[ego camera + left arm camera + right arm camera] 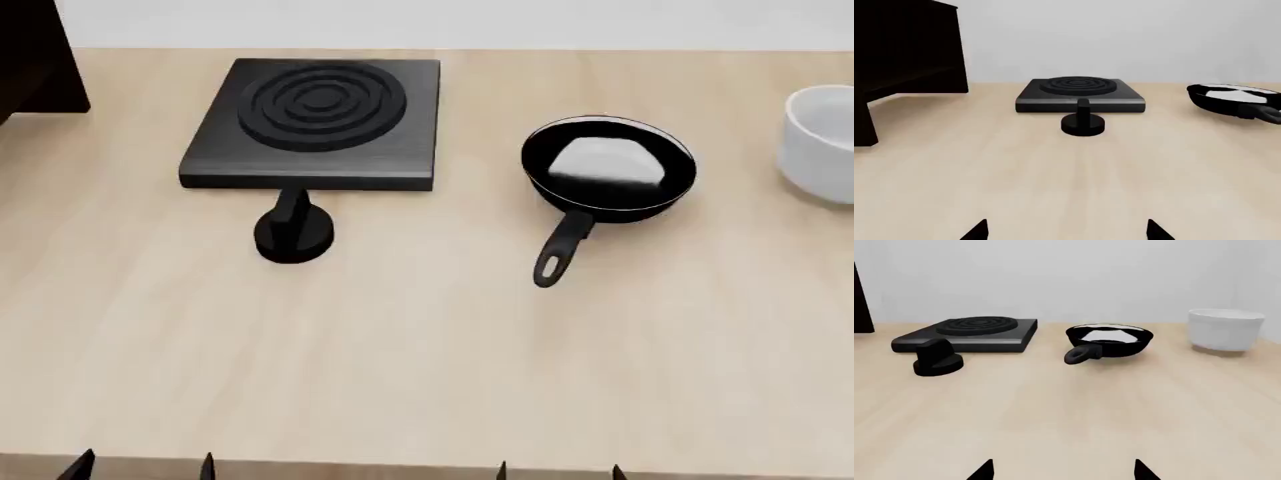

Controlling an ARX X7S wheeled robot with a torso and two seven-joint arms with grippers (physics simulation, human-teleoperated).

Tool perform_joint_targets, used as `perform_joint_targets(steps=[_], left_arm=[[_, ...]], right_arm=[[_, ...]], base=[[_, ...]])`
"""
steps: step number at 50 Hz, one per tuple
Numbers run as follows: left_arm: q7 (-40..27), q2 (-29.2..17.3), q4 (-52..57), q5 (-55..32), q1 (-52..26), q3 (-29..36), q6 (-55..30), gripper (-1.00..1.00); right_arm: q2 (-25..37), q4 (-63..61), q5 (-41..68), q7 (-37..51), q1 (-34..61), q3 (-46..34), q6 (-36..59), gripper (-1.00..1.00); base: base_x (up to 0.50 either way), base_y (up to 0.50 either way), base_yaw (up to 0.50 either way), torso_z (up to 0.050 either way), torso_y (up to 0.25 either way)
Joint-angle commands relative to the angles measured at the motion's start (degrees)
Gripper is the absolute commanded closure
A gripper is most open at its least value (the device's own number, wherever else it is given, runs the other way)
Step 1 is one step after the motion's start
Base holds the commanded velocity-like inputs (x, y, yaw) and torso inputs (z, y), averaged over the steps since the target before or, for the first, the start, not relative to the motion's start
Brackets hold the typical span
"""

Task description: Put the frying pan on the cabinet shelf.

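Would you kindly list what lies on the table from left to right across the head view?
Dark cabinet at the left edge → black burner plate → frying pan → white bowl at the right edge. The black knob sits in front of the burner plate, so it has no place of its own in the order.

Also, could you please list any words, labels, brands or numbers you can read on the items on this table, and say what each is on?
None: no readable text on the frying pan, burner plate, knob, white bowl or dark cabinet in any view.
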Motion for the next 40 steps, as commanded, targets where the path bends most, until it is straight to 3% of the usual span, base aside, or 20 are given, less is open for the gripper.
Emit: perform_joint_targets(steps=[1,15,19,40], left_arm=[[-0.64,-0.57,0.0,-0.56,0.0,0.64,0.0,-1.0],[-4.02,-2.63,-1.79,-4.29,-1.02,1.56,0.08,-1.0],[-3.62,-3.22,-3.42,-4.66,-1.1,2.3,3.57,-1.0],[-4.58,-5.1,-4.87,-5.17,-1.54,5.0,3.96,-1.0]], right_arm=[[0.54,0.0,0.54,0.72,0.0,-0.72,0.0,-1.0],[2.93,7.93,2.6,2.65,2.47,-3.21,-5.44,-1.0],[3.33,9.37,2.95,2.63,3.01,-3.87,-6.62,-1.0],[4.64,16.05,3.93,3.77,5.62,-5.45,-10.67,-1.0]], base=[[0.0,0.0,0.0,0.0,0.0],[0.0,0.0,0.0,0.0,0.0],[0.0,0.0,0.0,0.0,0.0],[0.0,0.0,0.0,0.047,0.03]])
